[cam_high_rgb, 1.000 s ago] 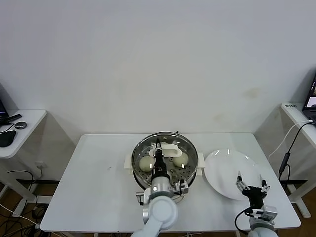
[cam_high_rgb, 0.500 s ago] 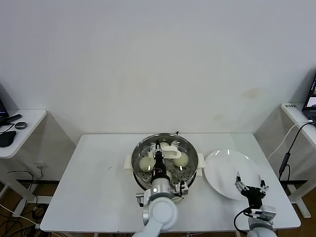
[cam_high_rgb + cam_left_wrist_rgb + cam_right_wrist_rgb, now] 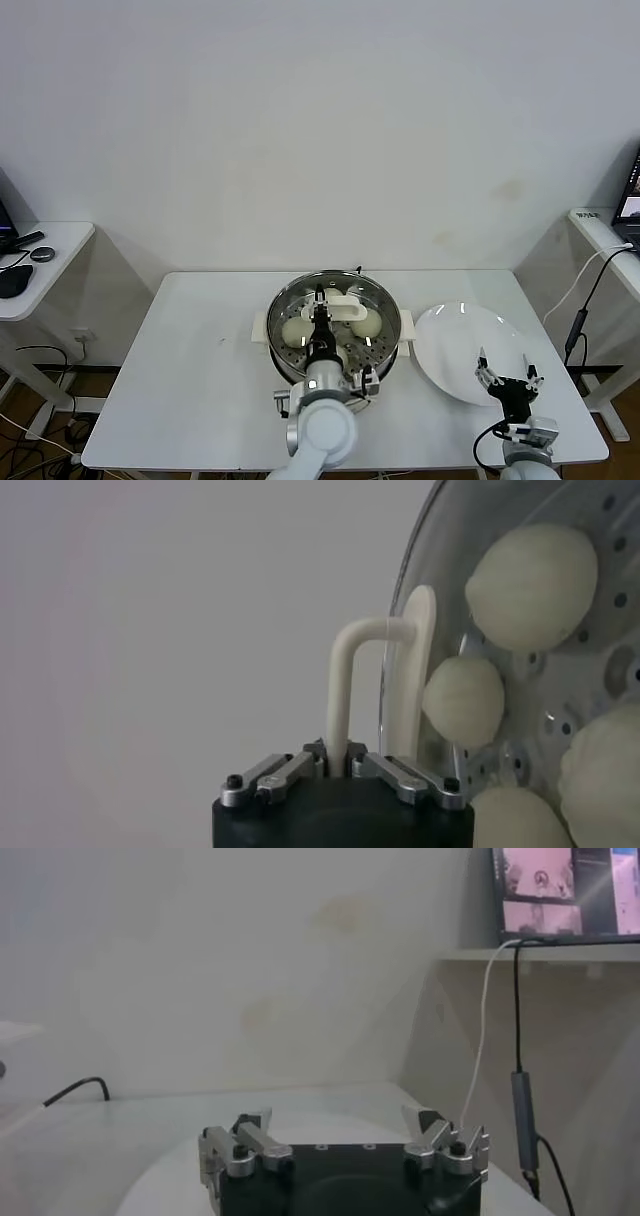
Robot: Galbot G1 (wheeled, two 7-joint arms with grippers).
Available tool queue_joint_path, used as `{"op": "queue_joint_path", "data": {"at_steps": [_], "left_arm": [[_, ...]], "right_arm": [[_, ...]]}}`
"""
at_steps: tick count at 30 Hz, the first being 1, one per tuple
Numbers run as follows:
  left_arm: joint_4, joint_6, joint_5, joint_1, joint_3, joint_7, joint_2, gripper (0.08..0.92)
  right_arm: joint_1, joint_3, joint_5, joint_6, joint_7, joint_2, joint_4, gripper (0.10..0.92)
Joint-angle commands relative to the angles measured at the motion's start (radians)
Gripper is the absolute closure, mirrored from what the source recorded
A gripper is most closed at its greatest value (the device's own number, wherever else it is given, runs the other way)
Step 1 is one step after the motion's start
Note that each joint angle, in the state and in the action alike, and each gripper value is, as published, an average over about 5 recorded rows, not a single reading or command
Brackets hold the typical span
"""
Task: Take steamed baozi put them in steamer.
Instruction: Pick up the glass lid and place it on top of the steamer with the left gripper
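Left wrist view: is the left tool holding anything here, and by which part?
Yes. The left tool grips the glass lid by its white arched handle, over the steamer. The right tool holds nothing.

We are in a lab or test room, not a kitchen: a bare white wall (image 3: 320, 130) runs behind a plain white table (image 3: 200, 370). At nine o'clock a side desk (image 3: 45, 265) carries a mouse and dark gear; at three o'clock a shelf (image 3: 600, 230) holds a lit monitor (image 3: 565, 890) with cables (image 3: 580, 300) hanging loose
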Motion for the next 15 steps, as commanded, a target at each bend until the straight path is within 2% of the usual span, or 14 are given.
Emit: {"op": "queue_joint_path", "data": {"at_steps": [1,6,15], "left_arm": [[-0.092,-0.049,-0.032,0.040,0.003,0.010,0.021,0.724],[-0.199,-0.048,-0.077,0.089,0.027,0.056,0.049,0.578],[-0.367,-0.046,-0.115,0.188,0.044,0.080,0.086,0.318]], "right_arm": [[0.003,0.000,0.000,-0.002,0.000,0.000,0.000,0.203],[0.004,-0.002,-0.002,-0.001,0.000,0.000,-0.003,0.203],[0.007,-0.013,-0.005,-0.004,-0.001,0.001,-0.007,0.203]]}}
